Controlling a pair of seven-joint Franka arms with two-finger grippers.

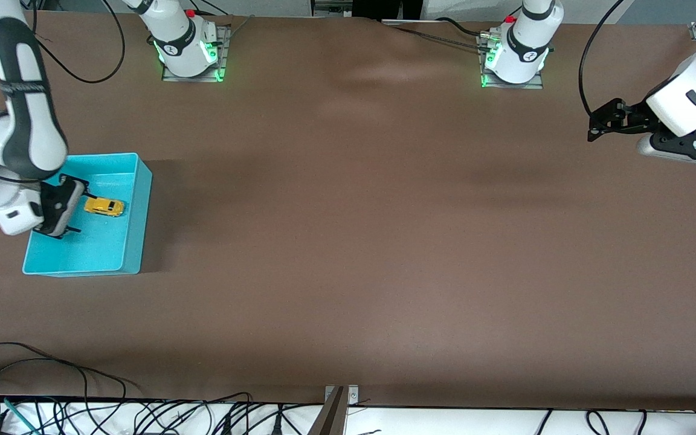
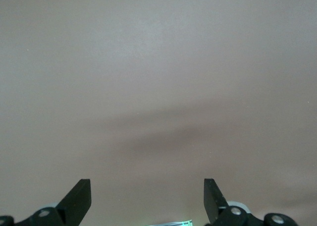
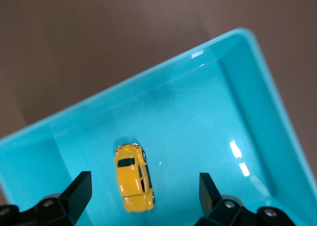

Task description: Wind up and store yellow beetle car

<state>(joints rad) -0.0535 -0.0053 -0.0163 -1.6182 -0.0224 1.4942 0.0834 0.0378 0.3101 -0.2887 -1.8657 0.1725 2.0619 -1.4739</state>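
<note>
yellow beetle car, upright, inside turquoise bin

The bin stands at the right arm's end of the counter, its walls fencing in the toy car; the right tool hangs over it with fingers spread. The left tool waits over bare counter, fingers apart.
</note>
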